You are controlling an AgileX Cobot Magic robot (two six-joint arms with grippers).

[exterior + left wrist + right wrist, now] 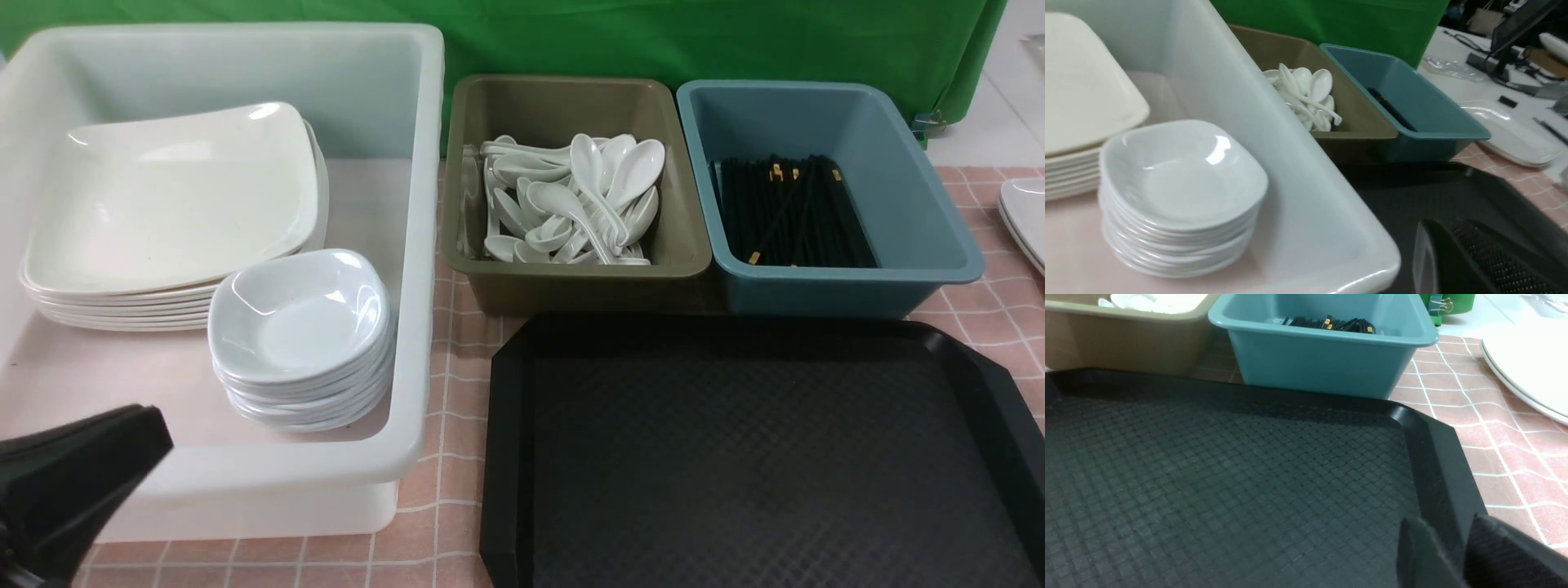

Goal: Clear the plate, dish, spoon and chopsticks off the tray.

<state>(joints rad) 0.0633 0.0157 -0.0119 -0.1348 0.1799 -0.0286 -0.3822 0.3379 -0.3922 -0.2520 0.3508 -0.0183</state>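
From the front, the tray (pixel 759 457) lies bare; the plate (pixel 171 192) and dish (pixel 298 314) top stacks in the white tub (pixel 416 245), the spoon (pixel 588 167) and chopsticks (pixel 788 212) binned. Left wrist: the left gripper (pixel 1478 261) holds nothing, jaw gap unreadable. Right wrist: the right gripper (pixel 1457 555) sits narrow, empty. Best just to retreat clear of rims.

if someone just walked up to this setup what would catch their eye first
Probably the big black tray in the near right foreground, its textured floor bare. Next, the large white tub on the left, holding a stack of plates with a stack of small dishes in front. Behind the tray, an olive tub heaped with white spoons stands beside a blue tub of black chopsticks.
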